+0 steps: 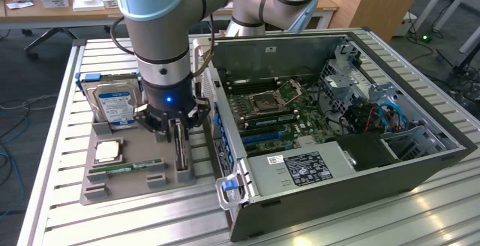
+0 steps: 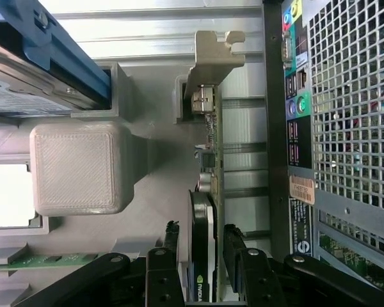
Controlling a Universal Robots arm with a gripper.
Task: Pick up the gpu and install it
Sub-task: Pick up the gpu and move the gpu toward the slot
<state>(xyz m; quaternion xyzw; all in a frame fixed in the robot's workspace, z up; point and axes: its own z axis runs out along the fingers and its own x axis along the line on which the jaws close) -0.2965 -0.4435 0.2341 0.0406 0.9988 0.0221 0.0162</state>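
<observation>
The end effector [image 2: 203, 235] stands released, its two dark fingers [image 2: 238, 256] lowered on either side of the gpu [image 2: 205, 211]. A thin gap seems to remain on each side, though the close angle makes contact hard to rule out. The gpu stands on its long edge in the slotted blocks of a grey holder tray [image 1: 127, 185], left of centre in the exterior view. That leaves both flat faces exposed to a pinch from above, with its silvery bracket [image 2: 214, 57] at the end away from the fingers. On the same tray sit a RAM stick [image 1: 123, 168], a processor [image 1: 109, 150] and an upright hard drive [image 1: 116, 103]. The open computer case [image 1: 338, 89] lies just beside it on the slatted tabletop [image 1: 360, 223], motherboard facing up.
</observation>
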